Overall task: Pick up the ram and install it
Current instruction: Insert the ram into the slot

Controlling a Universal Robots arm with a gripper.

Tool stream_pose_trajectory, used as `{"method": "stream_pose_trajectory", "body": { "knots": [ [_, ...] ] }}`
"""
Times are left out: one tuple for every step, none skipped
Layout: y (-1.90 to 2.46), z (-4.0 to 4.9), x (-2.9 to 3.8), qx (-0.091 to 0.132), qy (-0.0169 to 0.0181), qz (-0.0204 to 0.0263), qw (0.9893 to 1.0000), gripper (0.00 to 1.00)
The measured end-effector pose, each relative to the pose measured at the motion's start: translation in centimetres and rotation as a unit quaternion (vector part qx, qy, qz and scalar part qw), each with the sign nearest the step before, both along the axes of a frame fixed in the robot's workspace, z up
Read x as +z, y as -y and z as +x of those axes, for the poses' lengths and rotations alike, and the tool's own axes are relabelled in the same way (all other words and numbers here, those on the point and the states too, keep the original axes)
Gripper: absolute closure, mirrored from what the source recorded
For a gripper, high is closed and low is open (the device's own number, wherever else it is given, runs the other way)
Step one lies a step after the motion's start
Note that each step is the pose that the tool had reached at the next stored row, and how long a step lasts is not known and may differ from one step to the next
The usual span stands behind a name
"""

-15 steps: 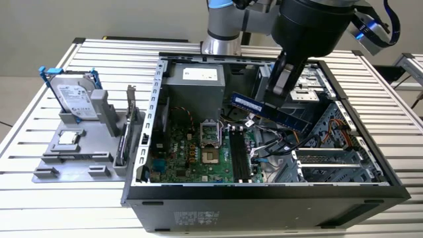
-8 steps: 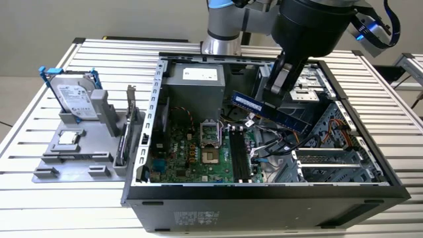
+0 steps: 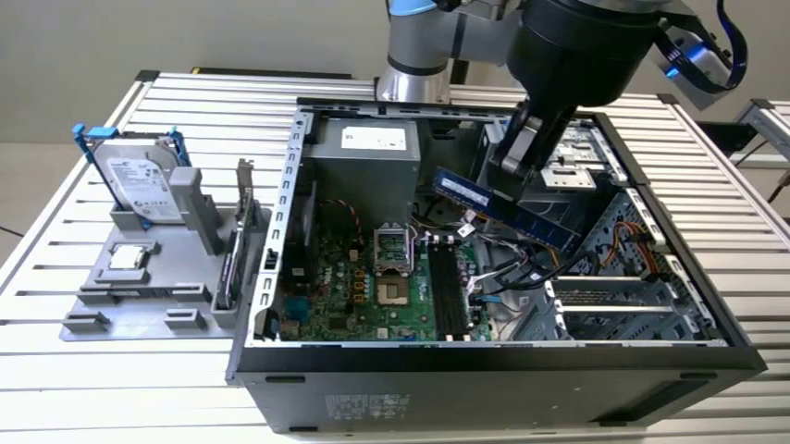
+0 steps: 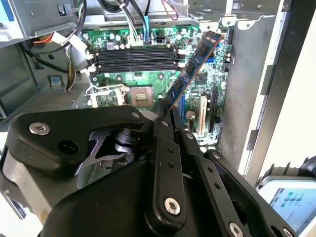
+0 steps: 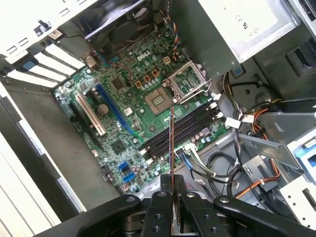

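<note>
The ram (image 3: 506, 209), a long blue stick with dark chips, hangs tilted in the air over the open computer case (image 3: 494, 356). My gripper (image 3: 516, 168) is shut on the middle of it. In the second wrist view the ram (image 4: 195, 66) sticks out slanted from between my gripper's (image 4: 165, 112) black fingers. The first wrist view catches the ram (image 5: 171, 143) edge-on, as a thin line rising from the gripper (image 5: 173, 186). Below it lies the green motherboard (image 3: 358, 296) with its black memory slots (image 3: 447, 291) (image 4: 136, 57) (image 5: 182, 129), which look bare.
On the exterior view's left, a grey holder (image 3: 148, 296) carries a silver hard drive in a blue frame (image 3: 139, 180), a small chip (image 3: 129, 257) and an upright dark card with a bracket (image 3: 240, 231). Loose cables (image 3: 524, 268) and the drive cage (image 3: 630, 277) crowd the case beside the slots.
</note>
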State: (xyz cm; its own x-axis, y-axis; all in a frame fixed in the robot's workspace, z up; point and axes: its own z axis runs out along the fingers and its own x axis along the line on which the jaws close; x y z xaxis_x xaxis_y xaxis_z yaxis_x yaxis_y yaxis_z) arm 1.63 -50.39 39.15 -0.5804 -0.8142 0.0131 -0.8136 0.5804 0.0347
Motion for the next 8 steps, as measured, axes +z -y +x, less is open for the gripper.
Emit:
{"method": "stream_pose_trajectory", "body": {
  "knots": [
    [0.0,0.0,0.0,-0.003,0.0,0.0,1.0,1.0],
    [0.0,0.0,0.0,-0.006,0.0,0.0,1.0,1.0],
    [0.0,0.0,0.0,-0.009,0.0,0.0,1.0,1.0],
    [0.0,0.0,0.0,-0.012,0.0,0.0,0.9999,1.0],
    [0.0,0.0,0.0,-0.016,0.0,0.0,0.9999,1.0],
    [0.0,0.0,0.0,-0.019,0.0,0.0,0.9998,1.0],
    [0.0,0.0,0.0,-0.022,0.0,0.0,0.9998,1.0],
    [0.0,0.0,0.0,-0.025,0.0,0.0,0.9997,1.0]
  ]
}}
